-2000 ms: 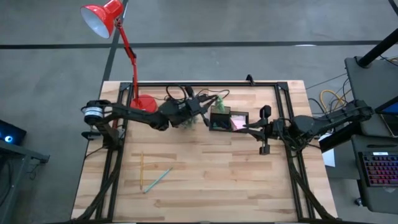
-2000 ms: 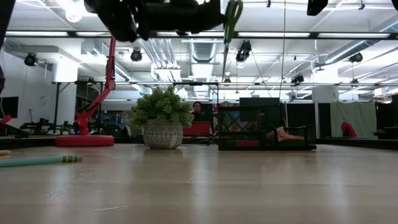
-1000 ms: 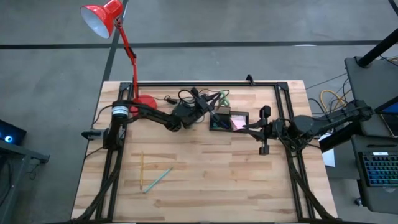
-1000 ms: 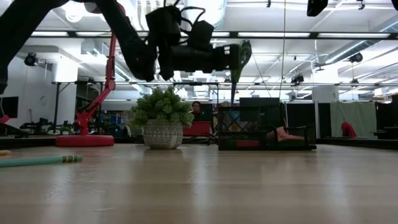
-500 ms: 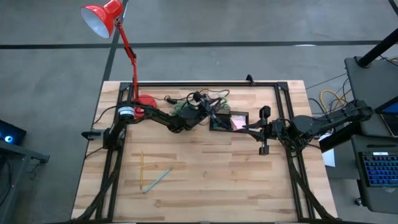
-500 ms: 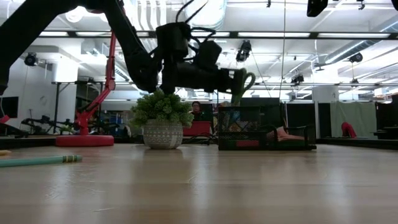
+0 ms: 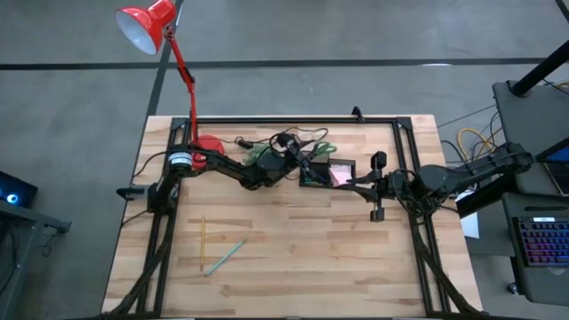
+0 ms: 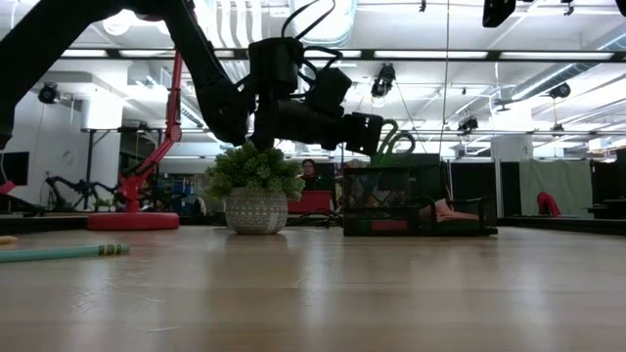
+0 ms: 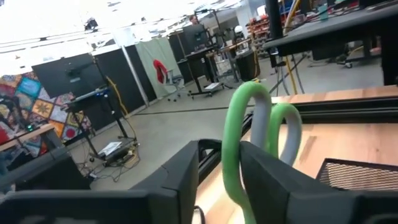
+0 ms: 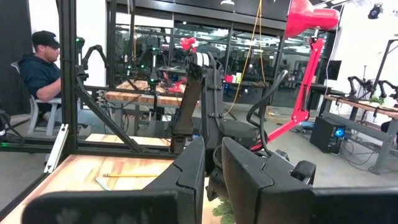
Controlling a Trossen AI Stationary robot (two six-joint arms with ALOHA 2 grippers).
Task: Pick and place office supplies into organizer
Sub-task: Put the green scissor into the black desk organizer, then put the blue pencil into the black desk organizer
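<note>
Now left hand (image 9: 219,180) fingers parted around scissors (image 9: 249,137) over organizer (image 8: 416,200)

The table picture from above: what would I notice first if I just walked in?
Probably the red desk lamp, leaning out past the table's far left corner. Next, the left gripper reaching over the black organizer at the far middle, green-handled scissors between its fingers. Nearer the front left, a yellow pencil and light green pen lie on the wood.
</note>
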